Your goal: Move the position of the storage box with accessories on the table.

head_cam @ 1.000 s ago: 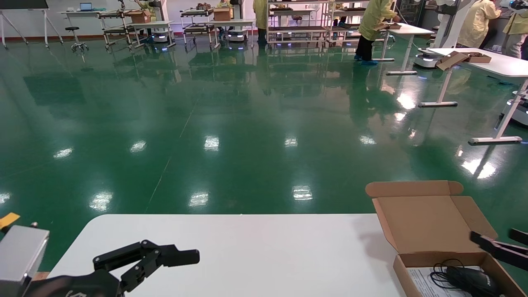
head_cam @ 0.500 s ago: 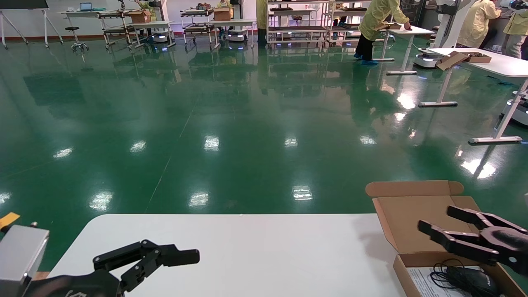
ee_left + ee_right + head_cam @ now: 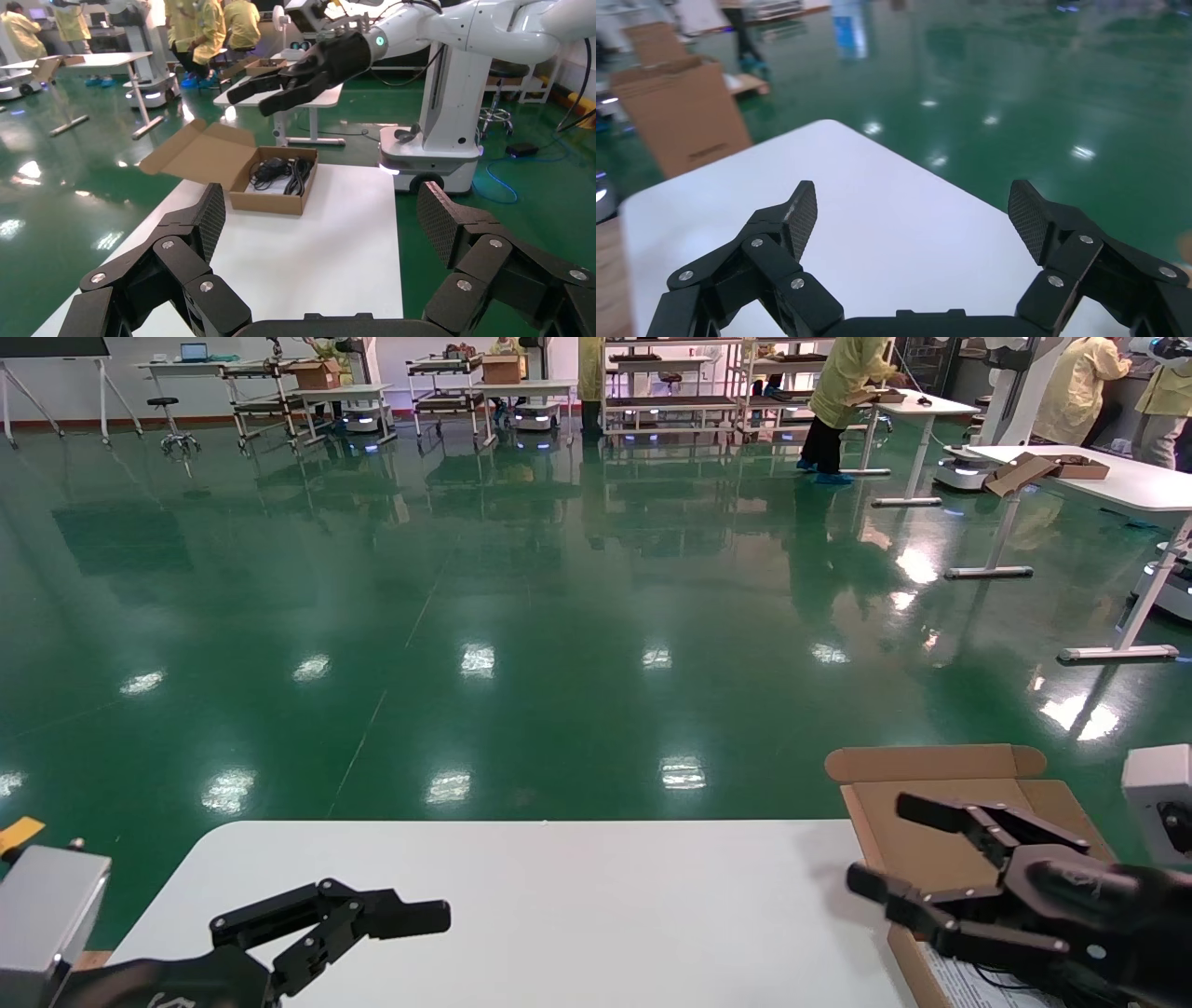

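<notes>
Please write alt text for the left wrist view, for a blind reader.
An open storage box holding a coiled black cable sits on a white table, with the open right gripper above it. The open left gripper frames the foreground.

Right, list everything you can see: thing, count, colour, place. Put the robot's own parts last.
table: one, white, right in front of the robot.
box: one, brown cardboard, lid open, at the table's right end.
cable: one, black, coiled inside the box.
paper: one, white printed sheet, on the box floor.
floor: green, glossy, beyond the table.
far tables: several, white, in the background at right.
people: several, in yellow coats, at the far tables.
shelving carts: several, metal, along the back wall.
left gripper: one, black, open, high over the table's left end.
right gripper: one, black, open, above the box.
</notes>
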Robot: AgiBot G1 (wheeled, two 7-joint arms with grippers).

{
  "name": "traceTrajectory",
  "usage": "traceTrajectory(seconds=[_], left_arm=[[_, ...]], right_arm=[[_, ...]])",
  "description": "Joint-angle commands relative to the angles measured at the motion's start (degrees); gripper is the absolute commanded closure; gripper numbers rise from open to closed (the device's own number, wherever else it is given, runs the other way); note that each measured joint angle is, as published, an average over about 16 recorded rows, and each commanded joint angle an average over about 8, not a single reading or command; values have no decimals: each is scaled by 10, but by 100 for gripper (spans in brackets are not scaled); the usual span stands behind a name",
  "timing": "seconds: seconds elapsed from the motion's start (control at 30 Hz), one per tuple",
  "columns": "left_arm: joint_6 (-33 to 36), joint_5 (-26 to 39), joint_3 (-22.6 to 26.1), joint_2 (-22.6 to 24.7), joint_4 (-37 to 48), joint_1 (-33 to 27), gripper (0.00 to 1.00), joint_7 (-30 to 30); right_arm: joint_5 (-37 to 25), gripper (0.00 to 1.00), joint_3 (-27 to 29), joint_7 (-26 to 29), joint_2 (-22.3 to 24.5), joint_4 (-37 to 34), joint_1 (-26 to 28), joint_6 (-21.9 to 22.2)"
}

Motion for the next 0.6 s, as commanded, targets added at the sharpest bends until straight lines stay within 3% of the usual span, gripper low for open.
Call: traceTrajectory(seconds=[0.03, 0.6], left_arm=[[0, 0, 0, 0, 0, 0, 0, 0], [0, 0, 0, 0, 0, 0, 0, 0]], right_arm=[[4, 0, 2, 0, 0, 17, -3, -11], [36, 0, 22, 1, -2, 163, -24, -104]])
